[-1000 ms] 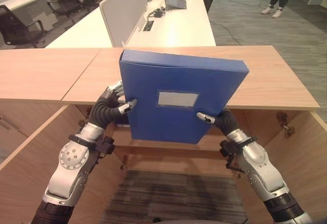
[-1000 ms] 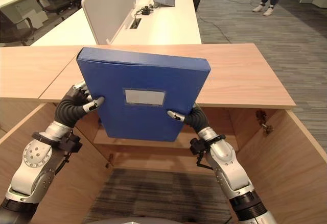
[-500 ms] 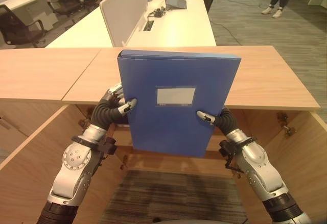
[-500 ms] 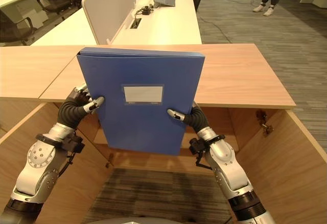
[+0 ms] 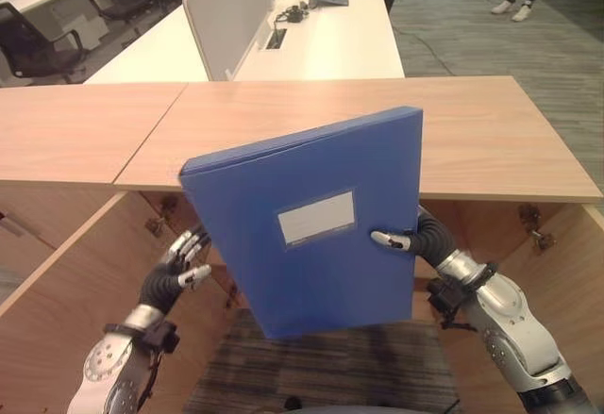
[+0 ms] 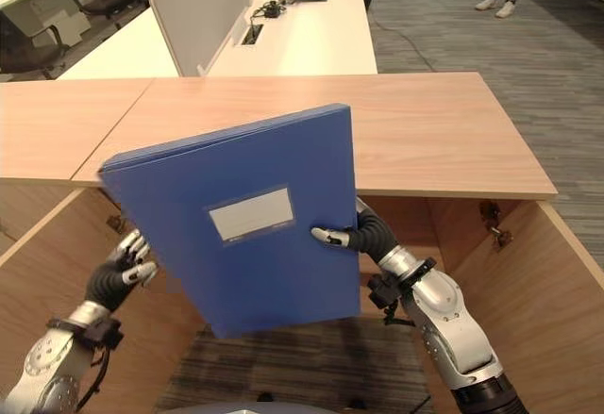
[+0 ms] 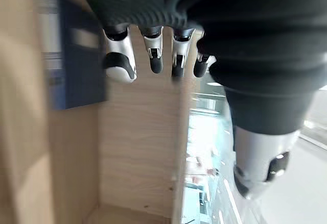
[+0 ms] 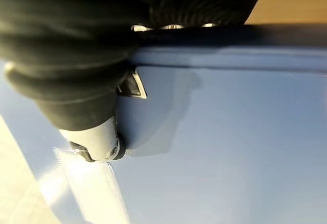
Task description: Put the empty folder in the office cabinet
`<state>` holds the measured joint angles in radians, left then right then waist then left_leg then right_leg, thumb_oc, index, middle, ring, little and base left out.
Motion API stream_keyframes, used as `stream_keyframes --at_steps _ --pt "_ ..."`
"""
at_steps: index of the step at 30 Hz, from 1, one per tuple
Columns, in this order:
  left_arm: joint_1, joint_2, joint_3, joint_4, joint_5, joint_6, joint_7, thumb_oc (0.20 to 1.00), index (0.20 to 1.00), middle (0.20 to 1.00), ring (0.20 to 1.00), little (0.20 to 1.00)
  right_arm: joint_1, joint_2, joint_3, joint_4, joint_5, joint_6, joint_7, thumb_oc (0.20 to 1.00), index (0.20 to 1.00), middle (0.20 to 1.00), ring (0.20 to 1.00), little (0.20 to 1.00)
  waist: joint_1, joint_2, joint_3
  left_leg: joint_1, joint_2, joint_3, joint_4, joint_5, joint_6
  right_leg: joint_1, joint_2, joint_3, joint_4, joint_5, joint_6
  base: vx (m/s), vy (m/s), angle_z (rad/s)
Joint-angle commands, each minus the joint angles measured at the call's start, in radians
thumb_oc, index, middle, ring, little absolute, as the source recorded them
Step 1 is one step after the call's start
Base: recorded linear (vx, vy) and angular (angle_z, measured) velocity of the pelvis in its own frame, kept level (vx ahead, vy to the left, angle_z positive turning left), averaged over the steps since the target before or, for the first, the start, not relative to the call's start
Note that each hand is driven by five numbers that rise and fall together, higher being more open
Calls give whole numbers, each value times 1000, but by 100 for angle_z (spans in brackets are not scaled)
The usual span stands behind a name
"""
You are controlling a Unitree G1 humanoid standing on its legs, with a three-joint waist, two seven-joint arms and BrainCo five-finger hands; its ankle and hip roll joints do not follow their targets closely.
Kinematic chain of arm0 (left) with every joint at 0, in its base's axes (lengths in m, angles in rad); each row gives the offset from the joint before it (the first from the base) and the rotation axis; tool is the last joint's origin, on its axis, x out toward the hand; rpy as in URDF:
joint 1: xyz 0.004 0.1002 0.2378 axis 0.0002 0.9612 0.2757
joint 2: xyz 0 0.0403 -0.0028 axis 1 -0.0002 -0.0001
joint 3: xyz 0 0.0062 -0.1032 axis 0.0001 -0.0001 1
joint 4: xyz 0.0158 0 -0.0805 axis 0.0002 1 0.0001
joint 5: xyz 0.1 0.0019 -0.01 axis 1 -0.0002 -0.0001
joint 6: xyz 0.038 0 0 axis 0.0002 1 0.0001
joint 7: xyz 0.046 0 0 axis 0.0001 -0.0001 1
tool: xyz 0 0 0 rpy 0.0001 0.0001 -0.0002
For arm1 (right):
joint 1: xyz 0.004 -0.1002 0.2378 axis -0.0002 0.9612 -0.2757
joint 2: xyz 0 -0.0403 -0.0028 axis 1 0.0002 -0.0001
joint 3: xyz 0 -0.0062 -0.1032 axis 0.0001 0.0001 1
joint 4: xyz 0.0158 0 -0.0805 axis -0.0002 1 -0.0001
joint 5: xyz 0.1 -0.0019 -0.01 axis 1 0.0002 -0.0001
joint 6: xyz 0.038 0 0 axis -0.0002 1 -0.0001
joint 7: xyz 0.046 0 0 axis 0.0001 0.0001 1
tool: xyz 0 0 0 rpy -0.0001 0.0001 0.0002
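The flat blue rectangular folder (image 5: 307, 221) with a pale blank label (image 5: 316, 217) on its front stands nearly on edge in the air, tilted so its upper edge slopes down toward the robot's left. It hangs in front of the open light-wood office cabinet (image 5: 57, 273), its top part overlapping the cabinet's wooden top surface (image 5: 472, 136) in the head views, its lower corner hanging over the striped grey carpet (image 5: 283, 367) between the cabinet's side walls.

The right hand (image 5: 406, 240) grips the folder at its right edge — the thumb lies across the blue front beside the label, while the fingers reach behind the folder; the right wrist view shows the thumb (image 8: 99, 147) pressed onto the blue face and finger parts over the edge. So this hand is clamped on the folder.

The left hand (image 5: 179, 268) is low at the robot's left, just beside the folder's left edge but apart from it, with its fingers (image 7: 120, 60) relaxed and spread, holding nothing — its own wrist view shows them against the cabinet's wooden inner wall.

Beyond the cabinet stand long white desks (image 5: 321, 46) with a white divider panel (image 5: 231, 8) and black office chairs (image 5: 28, 46). A person's legs and white shoes (image 5: 514, 4) show on the carpet at the far right.
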<state>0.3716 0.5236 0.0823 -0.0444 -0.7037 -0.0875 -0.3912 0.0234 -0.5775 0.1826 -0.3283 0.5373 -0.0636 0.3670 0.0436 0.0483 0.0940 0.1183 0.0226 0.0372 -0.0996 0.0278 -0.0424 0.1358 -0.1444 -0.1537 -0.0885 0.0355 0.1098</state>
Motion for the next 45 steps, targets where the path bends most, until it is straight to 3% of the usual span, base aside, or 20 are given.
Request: stream_keyframes --at_steps 1,5,9,13,15,18,26,29,39,41,45 --pt "28 115 40 19 -66 9 -117 1000 1000 1000 1000 1000 -107 -24 3 -87 93 -60 48 200 200 200 200 200 12 -38 1 31 58 -3 12 -61 -44 9 -40 61 7 -22 57 0 0 0" --pt "105 189 -14 135 -11 35 -186 1000 1000 1000 1000 1000 -126 -60 44 -58 85 -59 59 200 200 200 200 200 19 -32 7 28 60 0 12 -55 -45 4 -39 60 10 -19 60 0 0 0" --pt "88 191 -95 250 62 21 -205 1000 1000 1000 1000 1000 -128 -69 84 -10 57 -60 60 200 200 200 200 200 19 -28 9 21 60 -3 12 -51 -44 -2 -39 58 13 -20 61 0 0 0" --pt "9 112 -180 461 261 -28 -145 1000 1000 1000 1000 1000 -92 -73 139 118 -70 -51 56 200 200 200 200 200 18 -29 14 6 61 -13 12 -48 -44 -10 -40 51 16 -26 61 -10 4 2" --pt "-52 33 -207 582 364 -51 -78 1000 1000 1000 1000 1000 -79 -46 183 258 -176 -44 29 200 200 200 200 200 21 -31 16 0 61 -18 12 -47 -45 -14 -39 44 16 -27 61 -10 0 8" --pt "-79 -5 -209 648 408 -61 -42 1000 1000 1000 1000 1000 -78 -30 210 336 -236 -40 17 200 200 200 200 200 21 -33 20 -4 61 -23 12 -47 -45 -16 -39 40 17 -29 60 4 -4 8" --pt "-194 -109 -247 850 530 -69 86 1000 1000 1000 1000 1000 -82 122 257 733 -317 -12 -90 200 200 200 200 200 34 -33 34 -23 57 -47 12 -45 -47 -19 -37 14 24 -38 54 4 -3 5" --pt "-227 -126 -277 897 558 -68 119 1000 1000 1000 1000 1000 -86 192 220 901 -232 0 -136 200 200 200 200 200 40 -26 42 -37 56 -61 12 -40 -48 -21 -38 -5 27 -44 53 -1 -1 12" --pt "-253 -124 -349 922 610 -73 144 1000 1000 1000 1000 1000 -139 288 41 1141 106 -26 -218 200 200 200 200 200 43 -10 56 -59 53 -82 12 -34 -50 -23 -36 -30 20 -50 51 0 -5 13" --pt "-242 -112 -364 901 585 -72 147 1000 1000 1000 1000 1000 -214 323 -86 1206 293 -67 -275 200 200 200 200 200 51 -2 58 -63 51 -85 12 -34 -49 -24 -34 -31 18 -52 51 2 -6 2" --pt "-236 -99 -377 878 557 -67 145 1000 1000 1000 1000 1000 -275 342 -185 1233 450 -112 -315 200 200 200 200 200 56 5 61 -65 50 -87 12 -37 -50 -25 -32 -31 17 -56 52 1 -1 1"
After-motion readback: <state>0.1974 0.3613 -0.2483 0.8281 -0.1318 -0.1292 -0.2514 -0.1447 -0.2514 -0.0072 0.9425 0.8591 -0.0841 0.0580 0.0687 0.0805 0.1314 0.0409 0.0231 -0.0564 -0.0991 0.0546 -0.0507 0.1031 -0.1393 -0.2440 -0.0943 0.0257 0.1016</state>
